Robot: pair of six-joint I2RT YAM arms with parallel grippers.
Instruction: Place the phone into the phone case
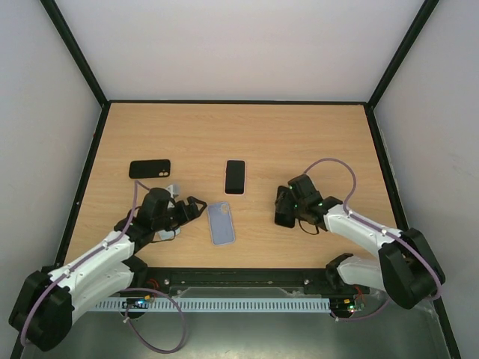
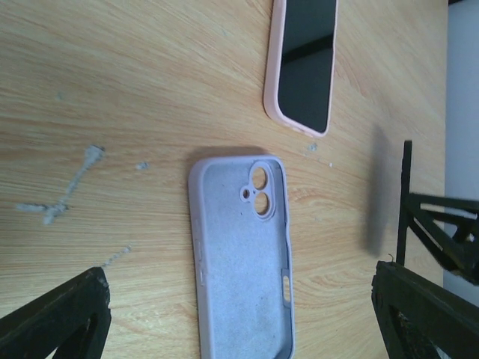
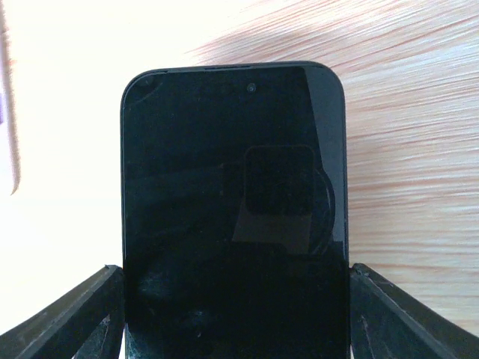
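The empty lavender phone case (image 1: pixel 221 223) (image 2: pixel 243 258) lies open side up on the table, its camera holes at the far end. My left gripper (image 1: pixel 196 207) (image 2: pixel 243 318) hovers at its left end, open, both fingers to the left of the case and clear of it. The black phone (image 3: pixel 233 209) (image 1: pixel 284 219) sits screen up between the fingers of my right gripper (image 1: pixel 288 203) (image 3: pixel 236 314), right of the case. Both fingers press against the phone's long edges.
A phone in a pink case (image 1: pixel 235 177) (image 2: pixel 303 63) lies just beyond the lavender case. A black case or phone (image 1: pixel 150 169) lies at the far left. Black frame rails run along the table's left and right edges.
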